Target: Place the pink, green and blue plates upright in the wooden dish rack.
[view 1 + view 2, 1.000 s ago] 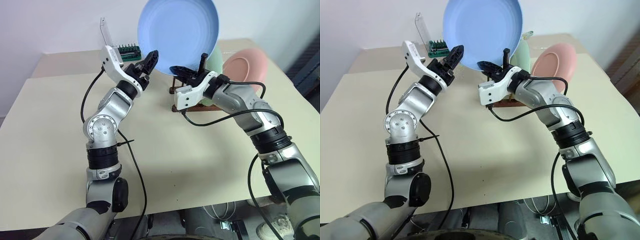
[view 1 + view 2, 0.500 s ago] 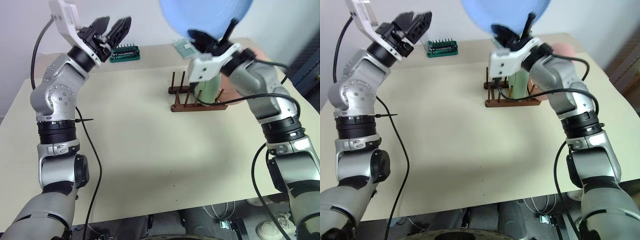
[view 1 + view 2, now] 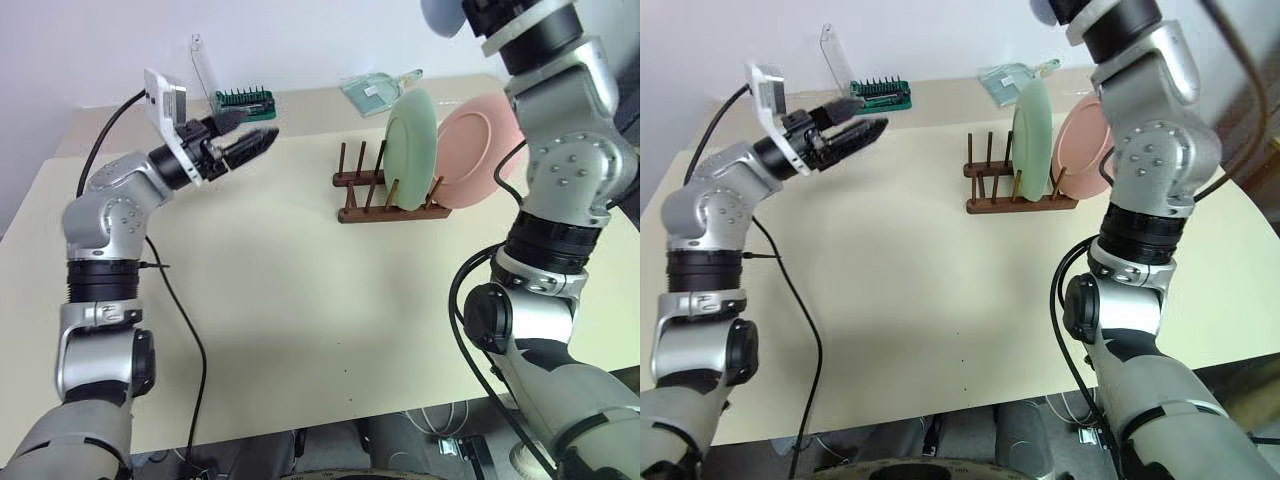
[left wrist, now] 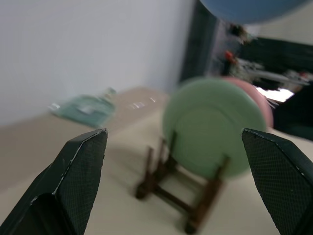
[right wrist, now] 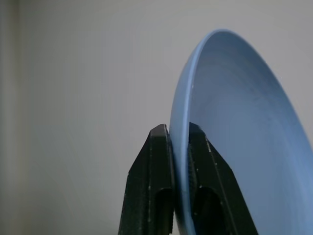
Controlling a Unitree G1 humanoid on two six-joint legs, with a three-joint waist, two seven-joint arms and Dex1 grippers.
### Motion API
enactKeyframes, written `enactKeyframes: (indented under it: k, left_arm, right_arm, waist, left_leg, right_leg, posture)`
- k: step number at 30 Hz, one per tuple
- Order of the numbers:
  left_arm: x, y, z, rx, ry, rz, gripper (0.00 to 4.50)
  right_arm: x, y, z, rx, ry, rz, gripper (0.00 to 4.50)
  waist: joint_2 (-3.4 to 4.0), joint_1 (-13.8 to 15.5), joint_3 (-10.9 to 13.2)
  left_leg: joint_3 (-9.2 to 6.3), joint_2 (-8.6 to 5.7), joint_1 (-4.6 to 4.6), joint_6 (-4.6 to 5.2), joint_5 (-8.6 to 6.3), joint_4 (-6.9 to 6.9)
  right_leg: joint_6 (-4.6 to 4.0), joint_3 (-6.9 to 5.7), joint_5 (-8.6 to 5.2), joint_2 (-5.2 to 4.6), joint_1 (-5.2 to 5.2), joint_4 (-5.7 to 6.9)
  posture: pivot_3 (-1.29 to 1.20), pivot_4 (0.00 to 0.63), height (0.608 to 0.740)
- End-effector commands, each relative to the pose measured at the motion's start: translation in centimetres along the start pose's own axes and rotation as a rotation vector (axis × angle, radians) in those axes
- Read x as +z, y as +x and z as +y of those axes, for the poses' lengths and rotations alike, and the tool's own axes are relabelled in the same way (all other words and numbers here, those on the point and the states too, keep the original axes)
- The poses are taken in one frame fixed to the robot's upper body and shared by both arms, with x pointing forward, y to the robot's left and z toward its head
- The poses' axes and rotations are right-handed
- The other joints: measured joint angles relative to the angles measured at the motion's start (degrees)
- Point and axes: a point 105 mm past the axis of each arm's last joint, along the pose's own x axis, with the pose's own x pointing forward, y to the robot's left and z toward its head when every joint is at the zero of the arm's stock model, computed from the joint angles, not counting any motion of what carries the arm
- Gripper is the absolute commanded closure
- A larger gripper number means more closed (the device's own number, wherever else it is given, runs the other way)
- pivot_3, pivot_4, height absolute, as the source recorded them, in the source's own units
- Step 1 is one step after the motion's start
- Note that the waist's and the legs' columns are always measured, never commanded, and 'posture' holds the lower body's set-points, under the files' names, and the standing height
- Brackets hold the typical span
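High above the table, your right gripper (image 5: 180, 142) pinches the rim of the blue plate (image 5: 234, 142), fingers clamped on either side of its edge. Down below, the rack (image 3: 385, 205) already holds the green plate (image 3: 412, 150) and pink plate (image 3: 470, 150) upright at its right end; the free pegs lie to their left. Your left gripper (image 3: 250, 146), wide open and empty, hovers well left of the rack. Bring the plate down edge-first, face parallel to the green one.

Beige table (image 3: 300, 300): wooden rack (image 3: 385, 200) well beyond open left fingers (image 3: 250, 145); green bit tray (image 3: 242, 100) just behind fingers; clear packet (image 3: 372, 90) behind rack.
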Motion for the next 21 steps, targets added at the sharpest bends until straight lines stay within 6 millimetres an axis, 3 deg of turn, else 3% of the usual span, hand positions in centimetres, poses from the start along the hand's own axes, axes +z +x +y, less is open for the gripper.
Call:
enactKeyframes:
  k: [1, 4, 8, 11, 21]
  left_arm:
    - [2.0, -1.3, -2.0, -0.126, 0.058, -0.011, 0.02]
    - [2.0, -2.1, -1.4, -0.093, 0.117, 0.026, 0.02]
    - [1.8, -1.4, -2.3, -0.124, 0.104, 0.013, 0.02]
    - [1.7, -1.0, -2.7, -0.13, 0.124, 0.006, 0.02]
    - [1.5, -0.8, -3.2, -0.139, 0.132, 0.023, 0.02]
  right_arm:
    - [-0.4, -0.6, 2.0, 0.075, 0.237, 0.044, 4.5]
    - [-2.0, -1.6, 1.2, 0.013, 0.397, 0.076, 4.5]
    - [-3.6, -2.2, 0.4, -0.048, 0.493, 0.083, 4.5]
    - [-5.6, -3.1, -0.6, -0.11, 0.444, 0.146, 4.5]
    - [-7.5, -4.4, -2.4, -0.179, 0.411, 0.198, 4.5]
  waist:
    - [0.01, -0.1, 0.0]
    - [0.04, 0.1, 0.0]
    - [0.12, 0.7, 0.0]
    - [0.11, 0.6, 0.0]
    - [0.13, 0.4, 0.0]
  left_leg:
    - [0.0, 0.02, -0.03, -0.01, 0.0, 0.0]
    - [0.02, 0.06, 0.02, -0.08, 0.04, 0.01]
    - [0.09, 0.07, 0.01, -0.09, 0.05, 0.05]
    - [0.09, 0.07, 0.01, -0.08, 0.05, 0.08]
    - [0.13, 0.13, 0.01, -0.08, 0.05, 0.05]
  right_leg:
    - [-0.01, 0.0, 0.01, 0.01, -0.03, 0.0]
    - [-0.12, 0.0, 0.07, 0.04, 0.0, -0.02]
    - [-0.12, 0.01, 0.09, 0.04, 0.0, -0.03]
    - [-0.12, 0.01, 0.09, 0.04, 0.02, -0.01]
    - [-0.12, 0.01, 0.09, 0.09, -0.04, -0.02]
  posture:
    - [0.0, 0.15, 0.74]
    - [0.0, 0.15, 0.74]
    - [0.0, 0.15, 0.74]
    - [0.0, 0.15, 0.74]
    - [0.0, 0.15, 0.74]
